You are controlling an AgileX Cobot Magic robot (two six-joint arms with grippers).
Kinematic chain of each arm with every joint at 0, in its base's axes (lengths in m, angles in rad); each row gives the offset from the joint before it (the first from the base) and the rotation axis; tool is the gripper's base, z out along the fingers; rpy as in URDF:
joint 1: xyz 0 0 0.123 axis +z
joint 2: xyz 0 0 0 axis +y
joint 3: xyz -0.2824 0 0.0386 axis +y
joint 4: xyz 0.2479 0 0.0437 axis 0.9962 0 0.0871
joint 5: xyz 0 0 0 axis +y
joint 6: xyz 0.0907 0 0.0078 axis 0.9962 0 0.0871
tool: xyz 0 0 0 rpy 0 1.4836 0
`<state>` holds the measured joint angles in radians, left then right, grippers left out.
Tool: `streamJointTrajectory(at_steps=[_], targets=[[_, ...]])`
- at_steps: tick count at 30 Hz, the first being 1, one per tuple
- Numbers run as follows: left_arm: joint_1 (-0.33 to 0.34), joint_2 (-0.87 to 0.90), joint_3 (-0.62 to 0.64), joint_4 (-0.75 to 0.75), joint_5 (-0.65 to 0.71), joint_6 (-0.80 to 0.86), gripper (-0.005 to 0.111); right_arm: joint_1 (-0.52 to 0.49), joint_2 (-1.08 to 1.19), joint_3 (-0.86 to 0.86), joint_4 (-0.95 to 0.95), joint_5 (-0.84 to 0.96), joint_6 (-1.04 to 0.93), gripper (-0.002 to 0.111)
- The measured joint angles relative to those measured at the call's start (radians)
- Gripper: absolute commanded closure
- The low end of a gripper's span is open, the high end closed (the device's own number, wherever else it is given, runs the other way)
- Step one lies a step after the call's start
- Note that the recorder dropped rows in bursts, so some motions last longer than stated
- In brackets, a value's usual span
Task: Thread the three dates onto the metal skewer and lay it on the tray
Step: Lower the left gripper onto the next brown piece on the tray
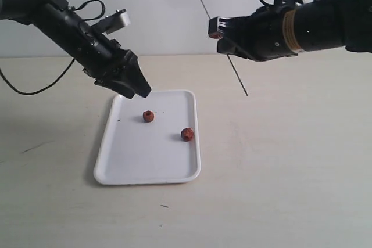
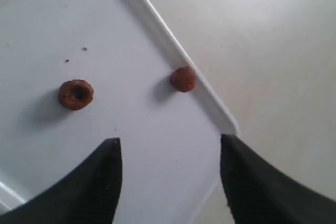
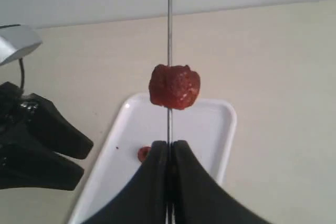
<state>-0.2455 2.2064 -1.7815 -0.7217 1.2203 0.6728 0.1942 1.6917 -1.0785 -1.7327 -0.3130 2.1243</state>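
Two dates lie on the white tray [image 1: 133,166]: a ring-shaped one [image 1: 149,116] [image 2: 76,94] and a rounder one [image 1: 187,134] [image 2: 183,79] close to the tray's rim. A third date [image 3: 174,86] sits threaded on the thin metal skewer [image 1: 232,65] [image 3: 169,24]. My right gripper [image 1: 216,29] [image 3: 169,145] is shut on the skewer, holding it slanted in the air beyond the tray. My left gripper [image 1: 139,90] [image 2: 169,145] hangs open over the tray's far end, nothing between its fingers.
The tray [image 2: 157,30] rests on a pale tabletop [image 1: 290,161]. A few dark crumbs [image 2: 84,49] lie on the tray. A black cable [image 1: 35,88] trails behind the left arm.
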Motion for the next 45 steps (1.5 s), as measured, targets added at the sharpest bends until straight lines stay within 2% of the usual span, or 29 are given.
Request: streamJointTrajectory(at_steps=[2, 6, 9, 18, 25, 31, 45], targets=[[-0.026, 0.000, 0.002, 0.060, -0.003, 0.044, 0.052, -0.013, -0.004, 0.028, -0.002, 0.002, 0.000, 0.108], [-0.114, 0.000, 0.005, 0.422, -0.109, 0.047, 0.052, -0.019, -0.004, 0.059, -0.008, -0.043, -0.004, 0.108], [-0.126, 0.000, 0.005, 0.503, -0.210, 0.049, 0.052, -0.019, -0.005, 0.059, -0.010, -0.103, -0.021, 0.108], [-0.137, 0.014, 0.005, 0.448, -0.271, 0.153, 0.052, -0.019, -0.005, 0.059, -0.009, -0.117, -0.044, 0.108], [-0.181, 0.039, 0.005, 0.442, -0.291, 0.223, 0.052, -0.019, -0.005, 0.059, -0.009, -0.118, -0.048, 0.108], [-0.195, 0.049, 0.005, 0.442, -0.344, 0.206, 0.052, -0.019, -0.005, 0.059, -0.009, -0.118, -0.050, 0.108], [-0.195, 0.081, 0.005, 0.504, -0.358, 0.135, 0.047, -0.019, -0.005, 0.059, -0.009, -0.118, -0.050, 0.108]])
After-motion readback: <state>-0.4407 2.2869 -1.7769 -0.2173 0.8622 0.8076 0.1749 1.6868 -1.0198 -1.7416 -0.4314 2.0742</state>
